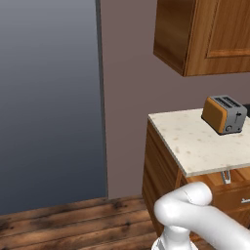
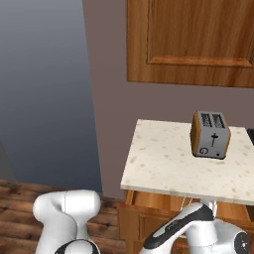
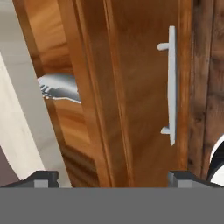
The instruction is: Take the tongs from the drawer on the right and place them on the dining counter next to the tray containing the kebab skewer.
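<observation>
Wood drawer stands pulled open | tongs lie inside, untaken | gripper spread wide, empty | pickup, counter placement remain

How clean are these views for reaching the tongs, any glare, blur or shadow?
Hand view: sharp, evenly lit, rolled sideways; the drawer front and handle loom close, and the tongs show as a bright sliver in the opening. Left base view: soft but glare-free; toaster clear. Right base view: the drawer interior sits shaded under the countertop.
</observation>
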